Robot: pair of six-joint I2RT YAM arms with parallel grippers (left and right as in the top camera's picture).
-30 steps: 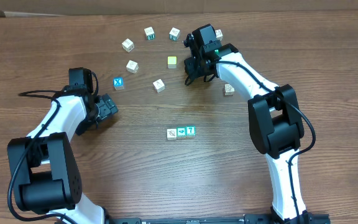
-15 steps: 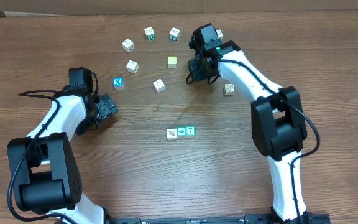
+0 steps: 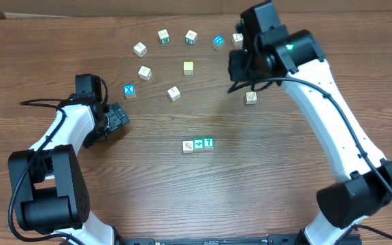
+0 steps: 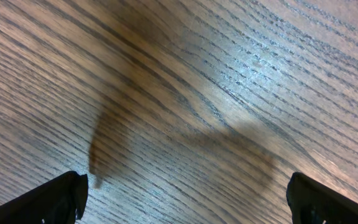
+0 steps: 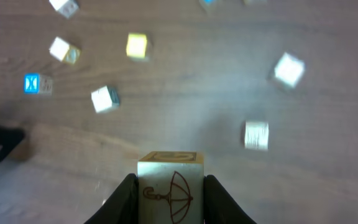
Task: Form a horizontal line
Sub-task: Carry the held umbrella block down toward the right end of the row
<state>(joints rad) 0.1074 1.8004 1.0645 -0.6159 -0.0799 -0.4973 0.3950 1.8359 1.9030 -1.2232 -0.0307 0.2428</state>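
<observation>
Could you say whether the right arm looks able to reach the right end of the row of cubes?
Probably yes: the right gripper holds its cube raised, and the table between it and the row is bare, with nothing beside that end.

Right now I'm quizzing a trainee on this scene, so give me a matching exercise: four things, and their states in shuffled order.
1. right hand
2. left hand
3. row of three cubes
4. yellow cube

A. open, holding nothing
B. standing alone
C. shut on the umbrella cube
D. touching, side by side

Pairs: 1-C, 2-A, 3-D, 4-B
</observation>
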